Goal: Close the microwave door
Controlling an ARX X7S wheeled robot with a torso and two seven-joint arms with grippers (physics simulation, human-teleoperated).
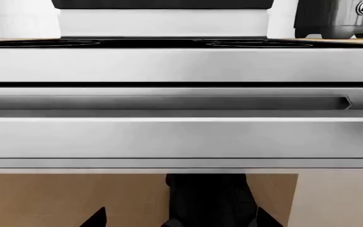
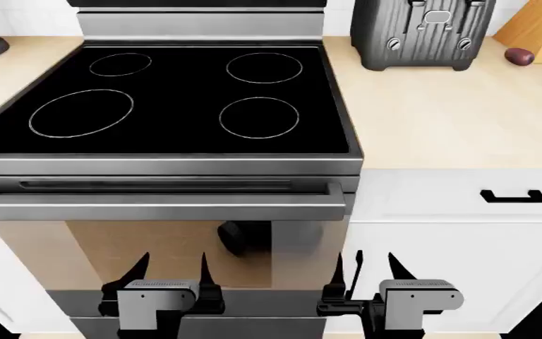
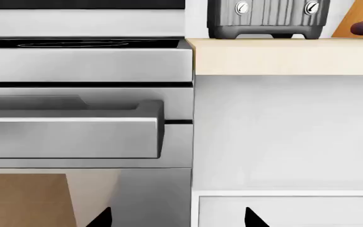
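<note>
The microwave and its door are out of view in every frame. My left gripper (image 2: 171, 267) hangs open low in front of the oven door (image 2: 158, 254), its two black fingertips spread apart with nothing between them. My right gripper (image 2: 372, 267) is also open and empty, level with the left one, in front of the seam between the oven and the white cabinet (image 2: 459, 247). In the left wrist view only the tips of the left gripper (image 1: 180, 218) show, below the oven handle (image 1: 168, 137). The right gripper (image 3: 176, 218) likewise shows just its tips.
A steel range with a black glass cooktop (image 2: 167, 99) fills the centre, its handle bar (image 2: 158, 206) jutting toward me. A grey toaster (image 2: 423, 32), a knife block (image 2: 539, 25) and a dark red fruit (image 2: 519, 56) stand on the beige counter (image 2: 440, 120). A drawer pull (image 2: 513, 196) sits at right.
</note>
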